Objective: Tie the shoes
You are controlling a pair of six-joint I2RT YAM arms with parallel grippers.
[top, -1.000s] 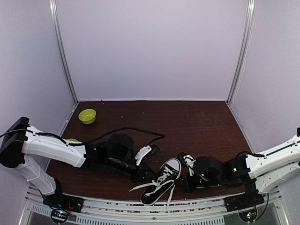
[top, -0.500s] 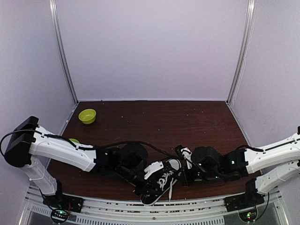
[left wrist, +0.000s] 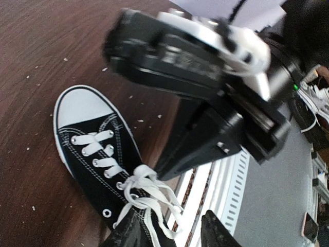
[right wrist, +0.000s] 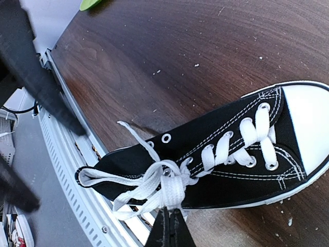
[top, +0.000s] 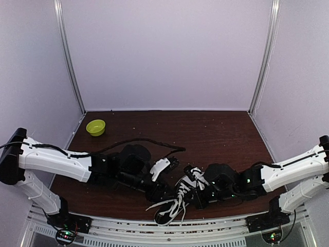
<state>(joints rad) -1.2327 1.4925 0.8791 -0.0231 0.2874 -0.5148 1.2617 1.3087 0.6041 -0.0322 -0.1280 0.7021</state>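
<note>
A black canvas shoe [top: 169, 214] with a white toe cap lies at the table's front edge, heel over the rail. Its white laces [top: 175, 205] are bunched in a knot with loose loops at the top eyelets. In the right wrist view the shoe [right wrist: 241, 170] lies crosswise, and my right gripper [right wrist: 169, 218] is shut on a lace loop [right wrist: 172, 191] by the knot. In the left wrist view my left gripper [left wrist: 172, 234] stands open at the shoe's [left wrist: 87, 154] heel end. Lace loops [left wrist: 154, 203] hang between its fingers, untouched. The right gripper's tip [left wrist: 172, 170] meets the knot.
A green bowl [top: 95, 127] sits at the back left of the brown table [top: 216, 134]. A white slotted metal rail [top: 154, 229] runs along the front edge under the shoe's heel. Pale crumbs dot the tabletop. Both arms crowd the front centre.
My left gripper has opened and drawn back left off the shoe, leaving lace loops free. The right gripper stays shut at the knot and has shifted slightly left.
</note>
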